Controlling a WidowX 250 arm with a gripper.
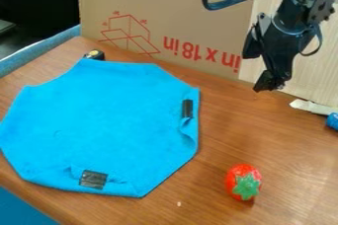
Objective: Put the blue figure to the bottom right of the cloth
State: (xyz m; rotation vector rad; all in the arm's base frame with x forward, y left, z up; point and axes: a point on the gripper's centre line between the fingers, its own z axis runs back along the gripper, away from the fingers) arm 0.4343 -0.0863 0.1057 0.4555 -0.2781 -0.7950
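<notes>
Where the surface (290, 179) comes nearest the camera, strawberry (243, 182): a rounded toy, glossy red with a star-shaped green cap, lying on wood grain just off the lower right of the cloth.
Cloth (112, 125): soft, matte blue fabric spread in a rough octagon, its right and lower edges puckered around dark rectangular patches (92, 179).
Blue figure (333, 121): most likely the smooth, rounded blue object cut off by the view's right edge, on the surface beside a pale, flat strip (313, 106), well apart from the cloth; its long axis cannot be told.
End effector (255, 73): black, angular and hard-edged, hanging above the far side of the surface, fingers spread with nothing between them; the figure lies below it and to its right.
Cardboard (165, 26): flat, brown and red-printed, upright behind.
</notes>
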